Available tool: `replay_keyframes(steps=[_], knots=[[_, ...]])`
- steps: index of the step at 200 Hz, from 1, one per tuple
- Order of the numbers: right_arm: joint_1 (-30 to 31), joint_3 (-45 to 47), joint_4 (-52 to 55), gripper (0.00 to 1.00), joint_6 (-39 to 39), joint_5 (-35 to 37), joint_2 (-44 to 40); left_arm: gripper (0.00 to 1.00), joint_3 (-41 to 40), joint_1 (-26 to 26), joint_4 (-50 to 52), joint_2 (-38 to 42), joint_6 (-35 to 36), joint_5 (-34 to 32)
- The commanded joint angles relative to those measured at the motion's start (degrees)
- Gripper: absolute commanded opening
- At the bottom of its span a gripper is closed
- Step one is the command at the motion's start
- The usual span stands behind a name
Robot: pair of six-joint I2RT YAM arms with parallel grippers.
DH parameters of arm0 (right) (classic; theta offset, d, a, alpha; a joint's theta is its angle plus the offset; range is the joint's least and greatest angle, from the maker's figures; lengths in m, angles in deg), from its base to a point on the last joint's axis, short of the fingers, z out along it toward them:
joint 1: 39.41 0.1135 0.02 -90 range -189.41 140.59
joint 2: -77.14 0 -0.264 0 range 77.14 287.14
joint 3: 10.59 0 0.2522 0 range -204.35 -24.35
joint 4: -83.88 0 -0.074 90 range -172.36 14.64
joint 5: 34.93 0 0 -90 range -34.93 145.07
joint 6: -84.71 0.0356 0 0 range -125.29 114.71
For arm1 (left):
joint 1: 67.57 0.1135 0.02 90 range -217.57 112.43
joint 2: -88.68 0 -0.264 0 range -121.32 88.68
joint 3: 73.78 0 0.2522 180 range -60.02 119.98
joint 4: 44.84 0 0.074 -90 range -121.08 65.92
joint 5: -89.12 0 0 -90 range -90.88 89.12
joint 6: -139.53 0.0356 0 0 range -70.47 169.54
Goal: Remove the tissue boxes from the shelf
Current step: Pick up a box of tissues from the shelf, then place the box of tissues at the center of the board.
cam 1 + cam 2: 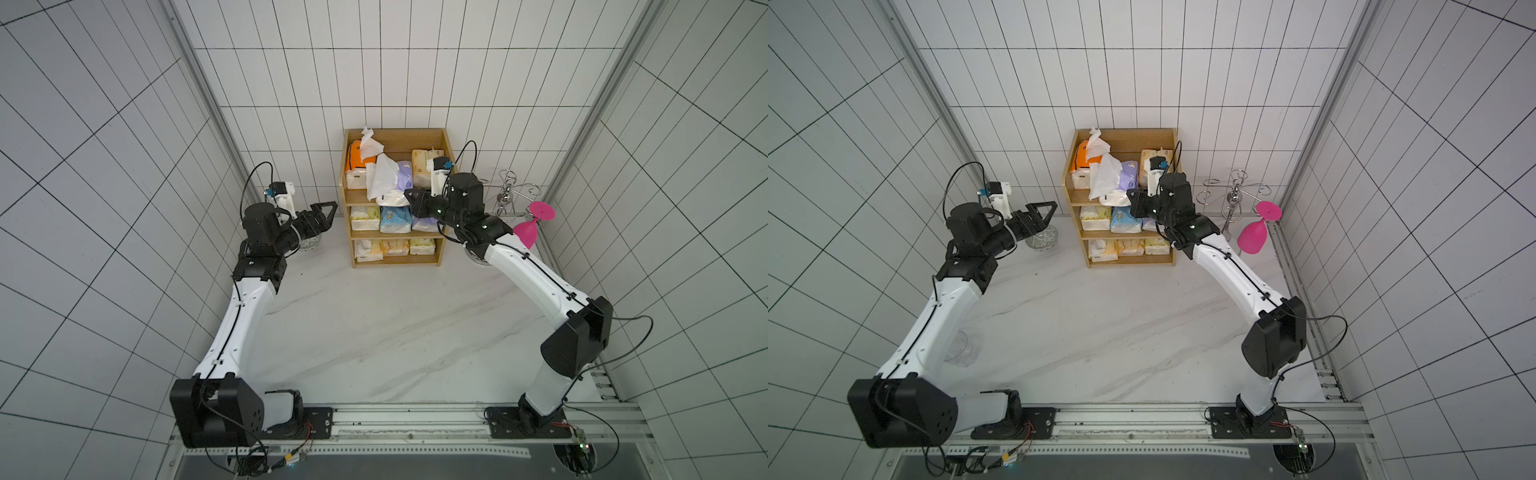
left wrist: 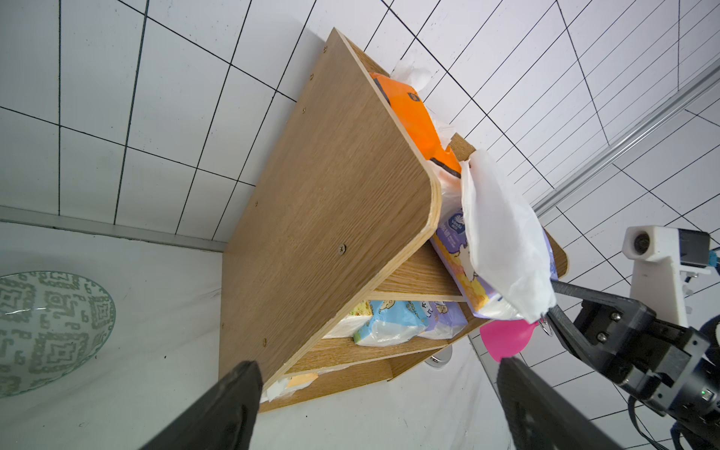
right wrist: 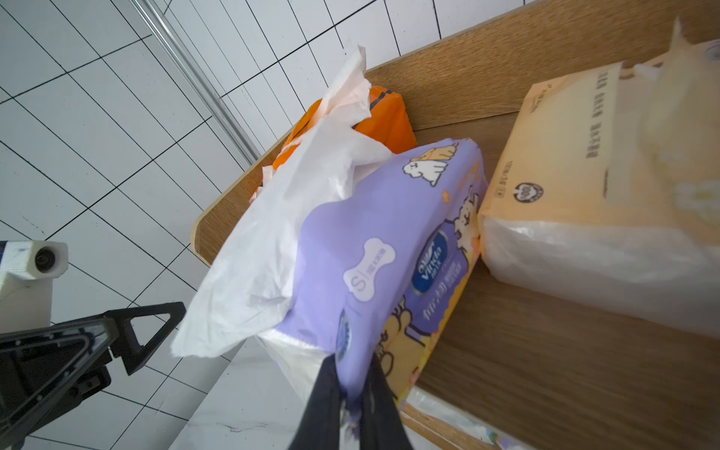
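1. Our right gripper pinches the soft, crinkly purple tissue pack at the top tier's front edge of the wood-grain shelf.
2. Our left gripper gapes wide beside that shelf.

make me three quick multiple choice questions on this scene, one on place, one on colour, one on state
1. Which tier of the shelf holds the orange pack? A top; B middle; C bottom.
2. What colour is the pack that the right claw pinches? A light blue; B orange; C purple.
3. How is the left claw? A shut on a pack; B open and empty; C shut on the shelf's side.
Answers: 1 A, it lies on the top tier beside the purple pack. 2 C, the claw closes on that pack's front end. 3 B, it gapes wide beside the shelf, holding nothing.
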Motion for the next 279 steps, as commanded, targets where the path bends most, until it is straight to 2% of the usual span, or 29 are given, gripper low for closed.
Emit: replay_keyframes(steps=[1, 28, 67, 108, 145, 181, 226, 234, 244, 260, 279], knots=[[1.03, 4.37, -0.42, 0.0, -0.97, 0.6, -5.03, 0.98, -0.09, 0.22, -1.38, 2.04, 0.76, 0.68], [2.65, 9.68, -0.23, 0.0, -1.42, 0.73, -10.34, 0.98, -0.97, -2.54, 2.18, 5.57, 3.14, -7.45], [6.6, 18.28, 0.26, 0.0, -2.45, 3.93, -19.13, 0.98, -6.7, -6.45, 4.98, 13.52, -0.28, -10.68], [11.37, 29.76, -0.44, 0.0, -2.2, 8.51, -27.95, 0.98, -14.64, -14.02, 9.31, 25.51, -1.93, -17.06], [16.77, 42.21, -3.76, 0.0, 1.02, 12.04, -33.35, 0.98, -21.24, -18.81, 14.0, 36.03, -4.5, -20.04], [23.02, 54.85, -10.26, 0.0, 8.01, 17.23, -34.49, 0.98, -28.6, -19.41, 19.49, 44.06, -6.39, -22.61], [30.83, 65.41, -16.72, 0.0, 17.57, 21.59, -29.76, 0.98, -35.3, -19.49, 25.07, 51.53, -8.73, -23.26], [32.13, 66.25, -16.79, 0.06, 18.54, 22.13, -29.0, 0.98, -35.81, -19.49, 25.86, 52.34, -8.67, -23.29], [33.55, 66.68, -16.17, 0.23, 19.72, 23.07, -28.36, 0.98, -36.15, -19.49, 26.6, 52.88, -8.32, -23.26], [35.25, 66.1, -12.69, 0.41, 20.96, 24.55, -27.88, 0.98, -36.84, -19.49, 27.02, 53.03, -7.93, -23.03], [36.01, 65.26, -6.65, 0.52, 21.82, 26.87, -29.24, 0.98, -36.82, -19.49, 26.9, 51.98, -7.96, -22.69]])
